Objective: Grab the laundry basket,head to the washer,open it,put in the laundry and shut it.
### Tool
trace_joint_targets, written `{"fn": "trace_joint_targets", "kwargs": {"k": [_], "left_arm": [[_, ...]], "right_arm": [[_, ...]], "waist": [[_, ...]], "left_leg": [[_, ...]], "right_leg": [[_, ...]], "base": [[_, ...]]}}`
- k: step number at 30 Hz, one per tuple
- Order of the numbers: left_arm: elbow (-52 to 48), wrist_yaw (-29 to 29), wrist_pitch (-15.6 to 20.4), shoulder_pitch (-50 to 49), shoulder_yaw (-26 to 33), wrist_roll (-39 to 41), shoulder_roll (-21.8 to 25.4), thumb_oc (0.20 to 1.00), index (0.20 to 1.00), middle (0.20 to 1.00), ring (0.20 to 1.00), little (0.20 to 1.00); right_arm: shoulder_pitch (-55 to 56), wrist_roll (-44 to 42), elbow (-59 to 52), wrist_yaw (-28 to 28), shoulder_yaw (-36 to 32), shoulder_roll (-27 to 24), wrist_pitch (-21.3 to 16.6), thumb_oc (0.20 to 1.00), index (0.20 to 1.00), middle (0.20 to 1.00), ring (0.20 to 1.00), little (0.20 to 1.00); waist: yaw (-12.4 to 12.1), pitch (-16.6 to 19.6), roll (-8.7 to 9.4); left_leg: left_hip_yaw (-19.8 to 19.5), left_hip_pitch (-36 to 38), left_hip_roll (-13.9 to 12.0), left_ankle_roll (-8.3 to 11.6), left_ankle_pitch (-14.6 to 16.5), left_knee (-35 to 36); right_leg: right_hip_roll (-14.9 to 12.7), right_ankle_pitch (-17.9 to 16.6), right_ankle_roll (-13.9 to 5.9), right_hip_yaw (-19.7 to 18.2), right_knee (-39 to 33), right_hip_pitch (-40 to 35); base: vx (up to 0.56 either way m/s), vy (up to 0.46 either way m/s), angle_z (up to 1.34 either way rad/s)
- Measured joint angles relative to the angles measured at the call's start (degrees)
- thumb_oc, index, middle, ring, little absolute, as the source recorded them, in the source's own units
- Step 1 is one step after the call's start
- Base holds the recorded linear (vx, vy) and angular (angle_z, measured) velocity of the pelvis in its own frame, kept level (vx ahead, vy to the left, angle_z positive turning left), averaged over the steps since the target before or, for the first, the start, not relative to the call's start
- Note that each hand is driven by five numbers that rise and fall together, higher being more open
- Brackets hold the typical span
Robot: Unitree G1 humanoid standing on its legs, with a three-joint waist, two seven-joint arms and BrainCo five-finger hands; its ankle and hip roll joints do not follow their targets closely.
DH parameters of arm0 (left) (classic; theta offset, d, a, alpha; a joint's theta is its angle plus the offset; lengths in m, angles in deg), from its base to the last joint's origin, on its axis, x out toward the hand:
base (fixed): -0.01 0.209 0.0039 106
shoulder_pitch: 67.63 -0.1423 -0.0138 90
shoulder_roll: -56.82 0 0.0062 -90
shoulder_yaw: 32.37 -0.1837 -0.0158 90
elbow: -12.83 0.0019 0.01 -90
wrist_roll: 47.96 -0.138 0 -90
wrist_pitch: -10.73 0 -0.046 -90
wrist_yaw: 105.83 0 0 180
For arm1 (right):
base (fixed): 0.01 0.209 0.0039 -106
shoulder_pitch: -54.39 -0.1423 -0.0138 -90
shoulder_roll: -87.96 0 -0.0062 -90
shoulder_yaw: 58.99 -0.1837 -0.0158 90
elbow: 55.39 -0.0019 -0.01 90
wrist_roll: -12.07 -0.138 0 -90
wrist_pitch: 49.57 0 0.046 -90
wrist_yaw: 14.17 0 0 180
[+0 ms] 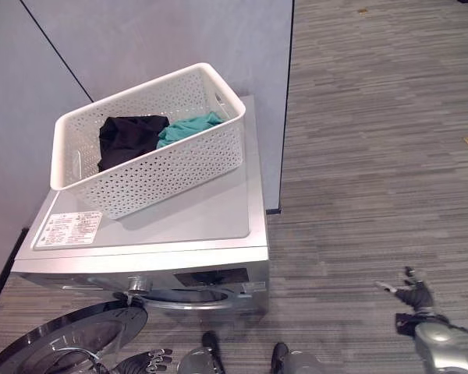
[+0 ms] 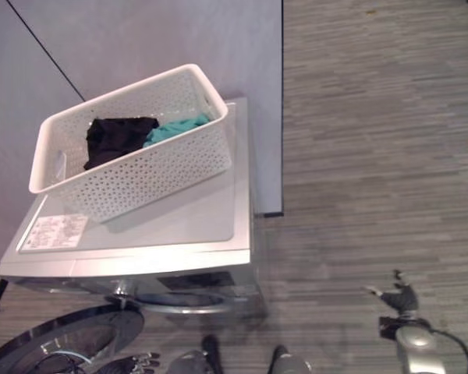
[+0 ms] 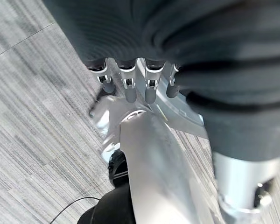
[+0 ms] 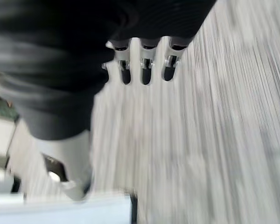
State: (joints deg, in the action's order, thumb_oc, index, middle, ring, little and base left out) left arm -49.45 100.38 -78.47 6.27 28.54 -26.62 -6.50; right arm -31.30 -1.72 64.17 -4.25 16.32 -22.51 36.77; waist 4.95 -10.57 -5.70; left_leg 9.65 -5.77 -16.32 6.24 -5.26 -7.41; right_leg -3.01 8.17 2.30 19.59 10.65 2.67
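Basket on top of the washer, door open, both my hands empty.

I see the white laundry basket (image 1: pixel 152 148) sitting tilted on the flat top of the silver washer (image 1: pixel 203 218), close to the grey wall (image 1: pixel 140 39). Inside it are a black cloth (image 1: pixel 129 139) and a teal cloth (image 1: pixel 189 127), lying side by side and touching. The round washer door (image 1: pixel 70 339) hangs open at the lower left. My left hand (image 1: pixel 144 361) is low down just beside that door, and its fingers (image 3: pixel 130 86) are straight and hold nothing. My right hand (image 1: pixel 412 294) is well apart from the washer, out over the striped carpet floor (image 1: pixel 374 156). Its fingers (image 4: pixel 147 70) are spread loose and hold nothing too.
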Motion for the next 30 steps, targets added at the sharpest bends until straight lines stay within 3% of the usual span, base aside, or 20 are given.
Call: {"fn": "trace_joint_targets", "kwargs": {"k": [1, 3, 5, 6, 8, 10, 11, 12, 13, 14, 15, 17, 19, 20, 22, 23, 24, 27, 29, 30], "left_arm": [[1.54, -0.33, -0.04, 0.21, 1.23, -0.65, -1.59, 1.0, 1.0, 1.0, 1.0, 1.0], [4.74, -1.29, 0.09, 2.87, 2.19, -3.66, -4.05, 1.0, 1.0, 1.0, 1.0, 1.0], [10.51, -3.38, 0.27, 4.63, 6.69, -7.34, -9.46, 1.0, 1.0, 1.0, 1.0, 1.0], [15.88, -4.73, 0.28, 5.26, 12.59, -10.05, -14.15, 1.0, 1.0, 1.0, 1.0, 1.0], [25.07, -8.45, -0.06, 7.1, 17.02, -14.65, -18.16, 1.0, 1.0, 1.0, 1.0, 1.0], [33.67, -12.11, -0.74, 8.66, 17.83, -20.02, -18.98, 1.0, 1.0, 1.0, 1.0, 1.0], [36.81, -14.57, -1.77, 9.11, 19.03, -22.51, -18.86, 1.0, 1.0, 1.0, 1.0, 1.0], [36.52, -15.21, -2.13, 8.55, 19.09, -22.8, -18.04, 1.0, 1.0, 1.0, 1.0, 1.0], [36.68, -16.69, -2.38, 9.22, 19.54, -24.34, -17.79, 1.0, 1.0, 1.0, 1.0, 1.0], [35.96, -18.19, -2.66, 9.36, 19.61, -24.76, -17.75, 1.0, 1.0, 1.0, 1.0, 1.0], [33.54, -18.82, -2.68, 9.33, 19.59, -24.75, -17.16, 1.0, 1.0, 1.0, 1.0, 1.0], [30.73, -19.19, -2.48, 9.52, 19.57, -24.79, -15.48, 1.0, 1.0, 1.0, 1.0, 1.0], [29.26, -19.88, -2.51, 9.96, 19.06, -24.81, -13.23, 1.0, 1.0, 1.0, 1.0, 1.0], [28.33, -20.17, -2.45, 10.29, 19.36, -24.61, -12.33, 1.0, 1.0, 1.0, 1.0, 1.0], [27.38, -20.95, -2.21, 12.18, 19.43, -24.39, -11.11, 1.0, 1.0, 1.0, 1.0, 1.0], [27.31, -21.11, -2.13, 14.02, 19.23, -24.12, -10.87, 1.0, 1.0, 1.0, 1.0, 1.0], [27.2, -21.52, -2.03, 15.77, 19.01, -24.05, -10.97, 1.0, 1.0, 1.0, 1.0, 1.0], [25.35, -21.16, -2.07, 15.06, 14.89, -23.61, -11.71, 1.0, 1.0, 1.0, 1.0, 1.0], [24.22, -20.86, -1.67, 13.53, 14.64, -21.71, -12.62, 1.0, 1.0, 1.0, 1.0, 1.0], [24.22, -20.92, -1.65, 13.5, 14.68, -21.36, -12.89, 1.0, 1.0, 1.0, 1.0, 1.0]], "right_arm": [[-0.26, 0.06, -2.47, 1.22, -2.1, -1.23, -0.54, 1.0, 1.0, 1.0, 1.0, 1.0], [-0.51, 1.18, -5.44, 2.78, -6.98, -2.7, -0.63, 1.0, 1.0, 1.0, 1.0, 1.0], [-0.85, 3.55, -9.84, 5.3, -11.71, -4.46, -0.19, 1.0, 1.0, 1.0, 1.0, 1.0], [-1.73, 4.74, -13.54, 6.64, -14.1, -5.09, 0.08, 1.0, 1.0, 1.0, 1.0, 1.0], [-5.28, 7.52, -14.96, 8.9, -14.52, -8.03, -0.07, 1.0, 1.0, 1.0, 1.0, 1.0], [-8.98, 10.48, -15.07, 10.03, -12.73, -11.75, 0.59, 1.0, 1.0, 1.0, 1.0, 1.0], [-10.9, 12.01, -15.78, 10.03, -10.98, -13.61, 1.15, 1.0, 1.0, 1.0, 1.0, 1.0], [-10.66, 12.75, -16.27, 9.98, -10.81, -13.61, 1.16, 1.0, 1.0, 1.0, 1.0, 1.0], [-11.1, 13.17, -17.47, 9.87, -10.37, -14.74, 2.65, 1.0, 1.0, 1.0, 1.0, 1.0], [-11.49, 14.16, -19.41, 9.99, -9.67, -16.17, 3.21, 1.0, 1.0, 1.0, 1.0, 1.0], [-11.77, 14.73, -20.0, 9.83, -9.26, -17.45, 3.19, 1.0, 1.0, 1.0, 1.0, 1.0], [-16.69, 15.08, -17.51, 9.58, -4.89, -25.66, 3.69, 1.0, 1.0, 1.0, 1.0, 1.0], [-25.48, 16.19, -15.36, 8.75, -0.86, -32.55, 3.74, 1.0, 1.0, 1.0, 1.0, 1.0], [-31.89, 17.0, -12.52, 8.53, 3.75, -36.04, 3.77, 1.0, 1.0, 1.0, 1.0, 1.0], [-43.58, 17.46, -7.62, 7.36, 11.59, -40.24, 3.92, 1.0, 1.0, 1.0, 1.0, 1.0], [-47.79, 17.3, -5.16, 6.46, 14.27, -40.66, 4.11, 1.0, 1.0, 1.0, 1.0, 1.0], [-55.19, 16.38, -2.4, 5.02, 20.05, -40.17, 4.57, 1.0, 1.0, 1.0, 1.0, 1.0], [-68.86, 13.53, -0.42, 2.47, 33.57, -38.37, 4.56, 1.0, 1.0, 1.0, 1.0, 1.0], [-83.46, 9.93, 2.46, -0.86, 49.55, -35.44, 4.58, 1.0, 1.0, 1.0, 1.0, 1.0], [-84.76, 9.39, 2.08, -1.9, 50.08, -34.19, 4.46, 1.0, 1.0, 1.0, 1.0, 1.0]], "waist": [[0.71, 0.15, -0.8], [0.93, 0.2, -1.64], [1.4, 0.78, -2.72], [1.55, 0.91, -2.93], [1.33, 1.41, -3.42], [0.27, 2.28, -2.15], [-0.21, 3.18, -1.1], [-1.3, 4.03, -0.11], [-2.12, 3.86, 0.6], [-2.21, 3.89, 0.26], [-2.82, 3.93, 0.69], [-4.4, 4.02, 0.47], [-5.13, 3.49, 1.2], [-5.29, 3.0, 1.6], [-5.03, 2.13, 3.81], [-4.71, 2.32, 6.11], [-5.6, 3.86, 10.97], [-6.1, 3.82, 10.87], [-5.56, 4.08, 10.21], [-5.65, 4.23, 9.87]], "left_leg": [[-1.31, 2.27, 0.08, 0.49, 0.2, 2.86], [0.25, 4.5, 1.55, 0.76, 0.43, 3.34], [1.23, 5.27, 4.52, 0.19, 1.72, 3.59], [1.93, 5.9, 6.34, -0.78, 2.54, 5.57], [1.81, 7.33, 7.99, -1.41, 3.93, 8.21], [2.1, 7.91, 11.83, -3.26, 4.75, 9.65], [2.4, 7.9, 14.25, -5.17, 4.66, 9.49], [2.1, 7.6, 15.86, -6.32, 5.32, 9.39], [1.07, 7.46, 17.41, -7.61, 5.94, 9.43], [0.18, 7.77, 18.37, -8.62, 5.59, 8.73], [-0.49, 7.8, 18.98, -9.81, 6.14, 8.2], [-1.02, 7.94, 19.47, -10.02, 5.97, 7.94], [-2.07, 7.41, 19.05, -10.13, 5.96, 7.9], [-2.84, 7.07, 18.76, -11.03, 6.49, 7.61], [-4.97, 7.09, 18.38, -9.5, 5.42, 7.75], [-6.71, 7.67, 18.72, -8.96, 5.11, 7.91], [-8.13, 7.77, 19.38, -6.73, 5.22, 8.12], [-9.0, 7.75, 15.91, -4.65, 4.43, 9.23], [-9.56, 8.17, 13.63, -3.22, 3.47, 11.03], [-9.8, 8.6, 12.94, -2.71, 3.12, 11.78]], "right_leg": [[-0.03, -0.83, 0.33, 0.01, -0.26, -0.52], [-0.79, -1.58, -1.13, 0.09, -0.94, -1.28], [-2.06, -2.15, -2.38, 0.72, -1.31, -1.76], [-3.35, -2.56, -3.14, 1.01, -1.4, -1.95], [-4.31, -3.49, -4.79, 0.12, -1.84, -1.86], [-7.86, -4.59, -6.84, -0.69, -1.95, -1.51], [-10.71, -4.83, -7.71, -1.91, -1.29, -0.9], [-12.0, -4.88, -7.55, -2.93, -0.65, -0.34], [-13.67, -5.09, -9.71, -3.61, 3.09, 0.85], [-15.34, -4.69, -8.25, -4.99, 9.38, 3.5], [-16.02, -5.86, -8.75, -7.17, 11.61, 4.86], [-16.57, -4.65, -9.72, -8.93, 10.46, 5.31], [-15.44, -5.16, -10.58, -9.67, 1.38, 5.38], [-14.16, -6.55, -12.41, -11.71, -5.33, 5.22], [-13.28, -11.29, -13.6, -14.4, -13.39, 3.06], [-13.73, -12.67, -14.07, -14.58, -15.68, -0.35], [-13.69, -15.56, -14.2, -14.38, -15.69, -3.81], [-10.05, -15.78, -11.86, -13.31, -15.7, -3.66], [-7.88, -15.14, -10.86, -12.13, -15.73, -3.67], [-7.23, -14.99, -10.54, -11.76, -15.73, -3.78]], "base": [[0.01, 0.197, 0.04], [0.11, 0.361, 0.07], [0.09, 0.374, 0.16], [0.06, 0.323, 0.08], [0.06, 0.308, -0.04], [0.05, 0.273, 0.02], [0.04, 0.258, 0.18], [0.05, 0.299, 0.23], [0.01, 0.066, 0.42], [0.03, 0.063, 0.5], [0.04, -0.001, 0.51], [0.05, -0.1, 0.23], [0.01, -0.113, 0.04], [0.01, -0.089, 0.05], [0.02, -0.095, 0.59], [0.08, -0.137, 1.04], [0.11, -0.137, 0.7], [0.12, -0.142, 0.19], [0.06, -0.101, 0.14], [0.06, -0.113, 0.14]]}}
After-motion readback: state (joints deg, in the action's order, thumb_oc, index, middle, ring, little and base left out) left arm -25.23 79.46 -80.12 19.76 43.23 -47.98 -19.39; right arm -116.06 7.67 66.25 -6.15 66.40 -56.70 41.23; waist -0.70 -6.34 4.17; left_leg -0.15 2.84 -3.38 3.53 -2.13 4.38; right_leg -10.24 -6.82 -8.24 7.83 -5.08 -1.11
